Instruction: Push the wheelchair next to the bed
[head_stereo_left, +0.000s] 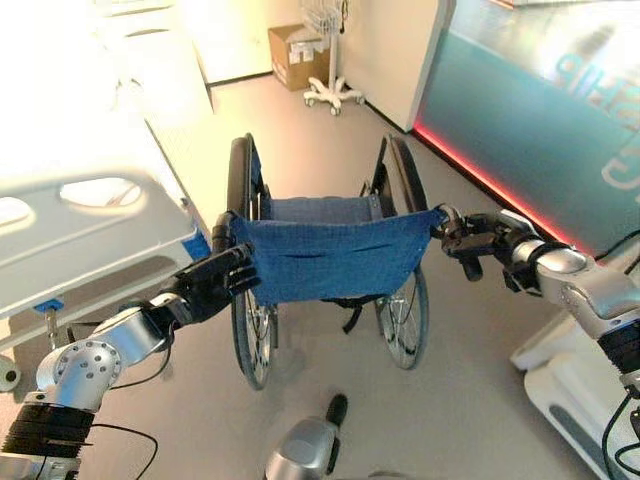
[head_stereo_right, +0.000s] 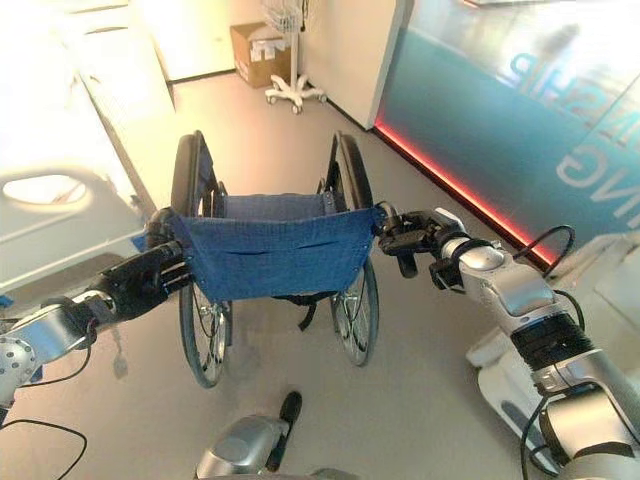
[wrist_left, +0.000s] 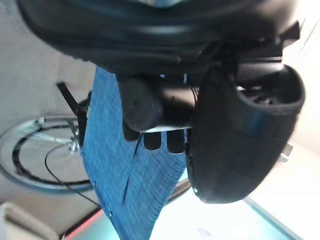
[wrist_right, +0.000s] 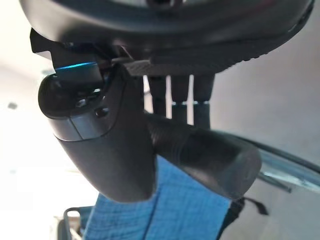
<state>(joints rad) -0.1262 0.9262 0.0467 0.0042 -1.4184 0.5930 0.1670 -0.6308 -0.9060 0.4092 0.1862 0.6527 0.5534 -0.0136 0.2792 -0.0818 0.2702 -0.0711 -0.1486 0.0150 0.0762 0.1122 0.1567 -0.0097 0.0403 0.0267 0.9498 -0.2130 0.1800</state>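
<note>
Grey flooring (head_stereo_left: 470, 400) fills the room, with a hospital bed (head_stereo_left: 90, 235) at our left and a teal wall panel (head_stereo_left: 540, 110) edged by a red light strip at our right. We see the wheelchair (head_stereo_left: 330, 250) standing on the floor just beside the bed's foot end, its blue fabric backrest (head_stereo_left: 335, 255) facing us and its two large wheels upright. Our left robot hand (head_stereo_left: 215, 282) is curled round the left push handle (wrist_left: 142, 105); the left wrist view shows the fingers wrapped over the black grip. Our right robot hand (head_stereo_right: 410, 238) is likewise closed round the right push handle (wrist_right: 210, 152). A cardboard box (head_stereo_left: 295, 55) and a white wheeled stand (head_stereo_left: 332, 92) sit far behind, near the back wall.
</note>
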